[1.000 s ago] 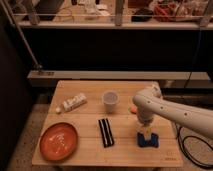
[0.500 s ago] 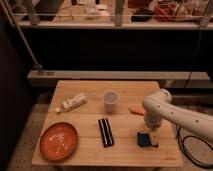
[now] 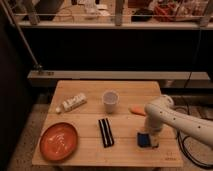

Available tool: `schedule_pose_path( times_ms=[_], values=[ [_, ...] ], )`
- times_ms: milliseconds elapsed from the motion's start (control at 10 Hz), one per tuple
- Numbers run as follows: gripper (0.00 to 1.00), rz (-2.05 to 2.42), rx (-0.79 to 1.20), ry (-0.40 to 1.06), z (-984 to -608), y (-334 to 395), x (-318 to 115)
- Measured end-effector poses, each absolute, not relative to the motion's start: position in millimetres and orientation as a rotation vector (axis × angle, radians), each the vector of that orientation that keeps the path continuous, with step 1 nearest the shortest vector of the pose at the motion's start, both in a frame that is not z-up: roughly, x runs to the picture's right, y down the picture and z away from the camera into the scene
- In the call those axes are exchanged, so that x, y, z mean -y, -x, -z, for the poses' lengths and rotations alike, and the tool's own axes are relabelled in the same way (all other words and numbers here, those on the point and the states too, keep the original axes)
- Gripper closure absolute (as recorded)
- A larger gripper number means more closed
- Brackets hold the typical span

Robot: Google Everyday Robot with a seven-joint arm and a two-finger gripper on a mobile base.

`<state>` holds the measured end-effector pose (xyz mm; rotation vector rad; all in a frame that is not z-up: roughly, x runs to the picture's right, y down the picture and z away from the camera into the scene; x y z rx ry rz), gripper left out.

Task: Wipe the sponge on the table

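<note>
The whitish gripper (image 3: 151, 136), near the table's (image 3: 86, 120) front edge, meets a dark blue sponge (image 3: 143, 141). Table: light wood planks. Plate (image 3: 59, 141) orange, cup (image 3: 110, 100) white, bar (image 3: 105, 132) black.

Robot lab: metal rail (image 3: 120, 76), floor cables (image 3: 188, 150), cluttered shelf (image 3: 165, 10); claw (image 3: 148, 136) low over table (image 3: 90, 93).

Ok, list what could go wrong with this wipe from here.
The claw is down at the sponge, close to the table edge nearest the camera; a stroke that way could push it off. A stroke toward the black bar or the orange item may knock them.
</note>
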<state>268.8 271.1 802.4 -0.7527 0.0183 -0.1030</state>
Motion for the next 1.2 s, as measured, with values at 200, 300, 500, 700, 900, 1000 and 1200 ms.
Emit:
schedule_pose_path(
  times_ms=[200,300,500,700,900,1000,1200],
  values=[
    [0.71,0.133,0.035,0.755,-804.5,-260.7,-270.2],
    [0.79,0.136,0.072,0.757,-802.5,-257.5,-268.4],
    [0.98,0.172,0.144,0.745,-794.0,-244.5,-259.7],
    [1.00,0.244,0.163,0.734,-794.5,-218.3,-252.9],
    [1.00,0.340,0.101,0.756,-809.5,-190.6,-256.0],
    [1.00,0.391,0.044,0.785,-820.7,-183.6,-261.0],
    [1.00,0.404,0.047,0.790,-819.9,-178.3,-262.5]
  ],
)
